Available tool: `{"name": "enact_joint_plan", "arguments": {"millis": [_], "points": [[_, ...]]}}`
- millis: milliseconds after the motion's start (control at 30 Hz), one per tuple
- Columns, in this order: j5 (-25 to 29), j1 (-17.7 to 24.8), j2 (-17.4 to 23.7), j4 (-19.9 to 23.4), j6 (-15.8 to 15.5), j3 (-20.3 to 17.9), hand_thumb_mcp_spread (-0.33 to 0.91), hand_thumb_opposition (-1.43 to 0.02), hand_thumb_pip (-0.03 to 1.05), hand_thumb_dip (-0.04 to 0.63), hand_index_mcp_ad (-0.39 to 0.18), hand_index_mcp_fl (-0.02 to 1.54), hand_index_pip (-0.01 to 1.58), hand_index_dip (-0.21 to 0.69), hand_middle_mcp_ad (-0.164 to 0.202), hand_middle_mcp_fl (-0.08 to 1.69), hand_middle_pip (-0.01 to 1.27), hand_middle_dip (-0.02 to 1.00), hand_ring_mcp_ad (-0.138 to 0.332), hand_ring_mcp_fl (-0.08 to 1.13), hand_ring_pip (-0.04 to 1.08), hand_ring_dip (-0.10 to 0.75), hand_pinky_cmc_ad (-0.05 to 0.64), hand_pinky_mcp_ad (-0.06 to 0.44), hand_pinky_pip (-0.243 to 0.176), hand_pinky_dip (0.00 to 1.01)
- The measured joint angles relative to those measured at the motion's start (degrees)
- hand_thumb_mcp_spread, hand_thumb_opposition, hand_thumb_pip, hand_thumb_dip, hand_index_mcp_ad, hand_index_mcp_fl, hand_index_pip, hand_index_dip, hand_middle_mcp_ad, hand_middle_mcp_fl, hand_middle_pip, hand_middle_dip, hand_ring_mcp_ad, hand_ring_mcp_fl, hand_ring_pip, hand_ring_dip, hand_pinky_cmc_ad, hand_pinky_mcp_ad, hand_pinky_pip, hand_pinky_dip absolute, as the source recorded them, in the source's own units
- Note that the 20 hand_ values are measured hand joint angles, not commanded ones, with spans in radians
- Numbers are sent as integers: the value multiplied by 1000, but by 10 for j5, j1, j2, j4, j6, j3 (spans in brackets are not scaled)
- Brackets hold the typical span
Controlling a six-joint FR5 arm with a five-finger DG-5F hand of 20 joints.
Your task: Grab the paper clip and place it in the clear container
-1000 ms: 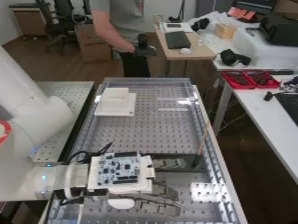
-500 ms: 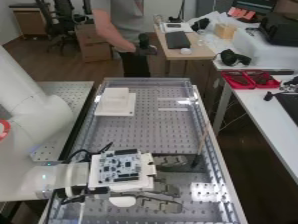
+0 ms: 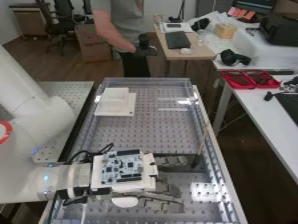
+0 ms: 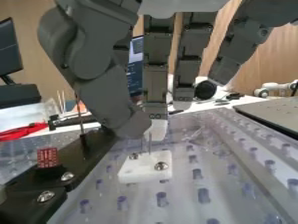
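At the tip of the hand (image 4: 105, 95), the paper clip (image 4: 149, 143) stands upright from the white block (image 4: 142, 172). Clamped or not — cannot tell.

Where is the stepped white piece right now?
In the high view, the stepped white piece lies toward the far end of the perforated surface, near its left edge, well beyond the hand.

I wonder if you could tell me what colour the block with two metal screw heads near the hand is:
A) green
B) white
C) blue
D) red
B: in the wrist view, the block near the hand is white, with two metal screw heads.
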Motion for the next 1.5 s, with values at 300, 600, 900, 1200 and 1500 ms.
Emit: {"name": "enact_joint_plan", "arguments": {"millis": [300, 600, 900, 1200, 1500], "points": [[0, 0, -1, 9, 2, -3, 658, -962, 747, 302, -187, 180, 340, -187, -31, 668, 929, 716, 26, 375, 262, 506, 482, 229, 65, 195], [2, -1, 0, 40, 22, -12, 658, -1021, 742, 283, -188, 223, 358, -187, -28, 710, 962, 717, 28, 442, 265, 506, 499, 229, 65, 195], [12, -1, 23, 77, 46, -31, 654, -1037, 726, 284, -188, 311, 358, -187, -21, 771, 923, 714, 33, 545, 265, 506, 515, 234, 99, 195], [42, 23, 91, 106, 53, -87, 658, -1052, 724, 284, -188, 328, 374, -187, 7, 785, 902, 714, 31, 557, 258, 504, 527, 250, 94, 190], [92, 100, 184, 124, 48, -169, 656, -1058, 724, 284, -188, 328, 374, -187, 9, 791, 899, 717, 31, 574, 260, 506, 527, 250, 106, 190]]}}
